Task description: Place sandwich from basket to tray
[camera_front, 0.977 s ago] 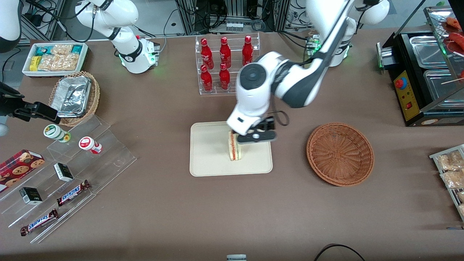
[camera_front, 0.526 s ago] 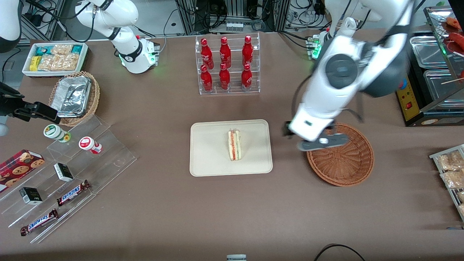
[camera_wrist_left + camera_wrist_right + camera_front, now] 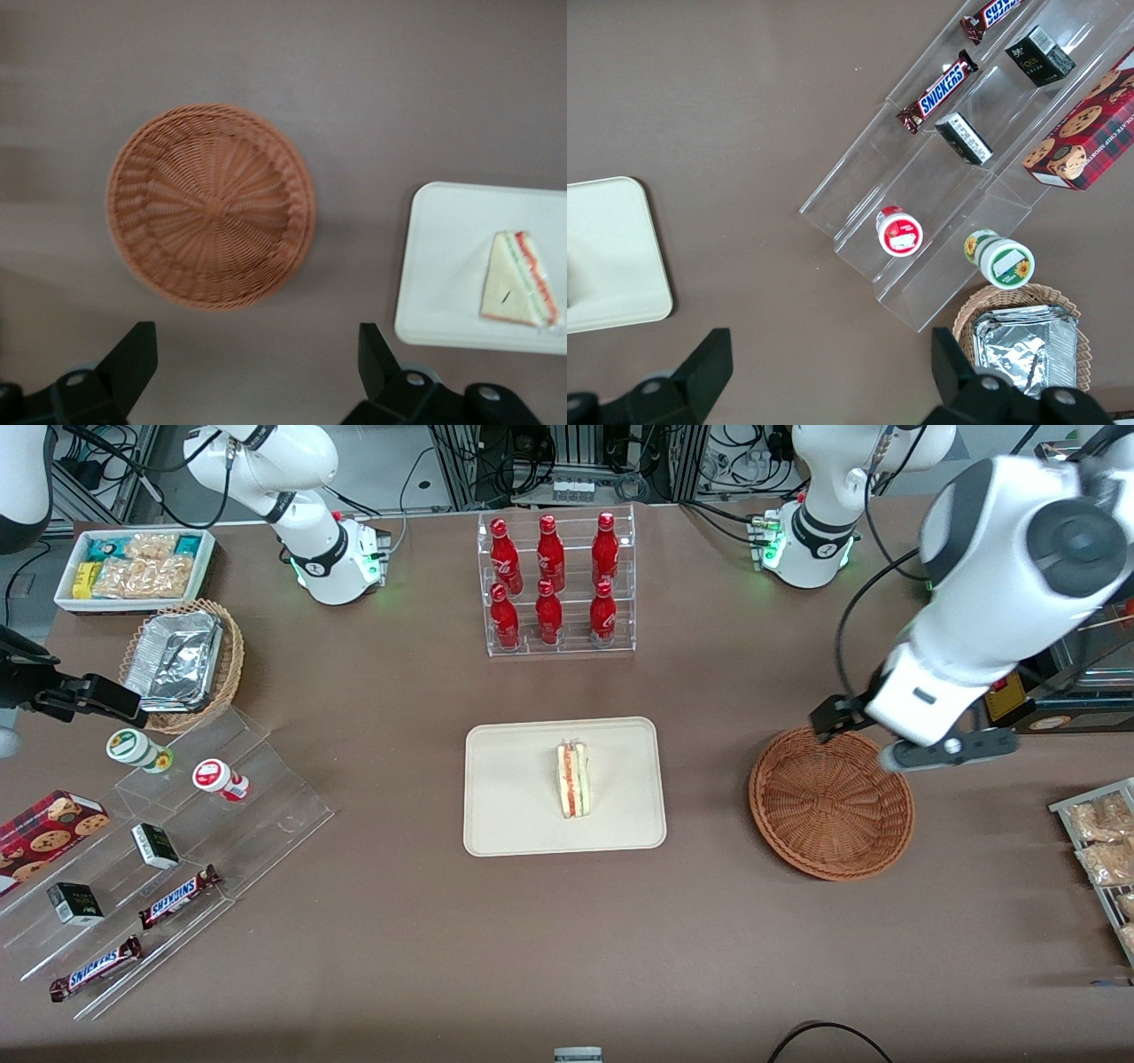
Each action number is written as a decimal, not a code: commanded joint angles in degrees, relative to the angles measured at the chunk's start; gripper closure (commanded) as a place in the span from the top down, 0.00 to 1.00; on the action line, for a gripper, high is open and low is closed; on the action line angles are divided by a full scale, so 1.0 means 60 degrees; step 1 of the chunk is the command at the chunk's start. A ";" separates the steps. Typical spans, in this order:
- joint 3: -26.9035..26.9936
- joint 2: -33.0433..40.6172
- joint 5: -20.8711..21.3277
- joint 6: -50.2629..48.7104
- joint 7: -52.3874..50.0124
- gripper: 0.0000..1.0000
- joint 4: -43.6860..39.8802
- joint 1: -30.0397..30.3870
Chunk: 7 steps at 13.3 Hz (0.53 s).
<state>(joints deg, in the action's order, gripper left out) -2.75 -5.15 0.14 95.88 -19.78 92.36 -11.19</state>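
Sandwich (image 3: pixel 573 781): rests on its side near the middle of the tray (image 3: pixel 514 824), free of any grip.
Basket (image 3: pixel 831 802): holds nothing.
Gripper (image 3: pixel 257 372): released, fingers spread wide and carrying nothing, high over the table just past the basket toward the working arm's end.
Progress: the placement looks done; I judge only the arm's retreat is left.
Writing: "SNICKERS" on the chocolate bars (image 3: pixel 180 895) toward the parked arm's end.

We see the working arm as glossy white rounded shells with dark grey joint caps and a black cable looping beside its wrist. Its base glows green near the tabletop's edge. The pincer (image 3: pixel 912 735) hangs above the basket's rim, black with a grey bar, fingers (image 3: pixel 133 359) spread wide, silver screws showing.
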 commanded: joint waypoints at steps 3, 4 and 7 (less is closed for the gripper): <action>0.0792 0.0916 -0.0169 -0.0700 0.1433 1.00 0.0353 0.0049; 0.0998 0.1048 -0.0169 -0.0876 0.1857 1.00 0.0353 0.0049; 0.1701 0.1399 -0.0169 -0.1140 0.2724 1.00 0.0368 0.0049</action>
<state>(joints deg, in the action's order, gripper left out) 5.60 0.37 0.10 89.96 -6.57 92.84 -10.91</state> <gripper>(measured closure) 0.000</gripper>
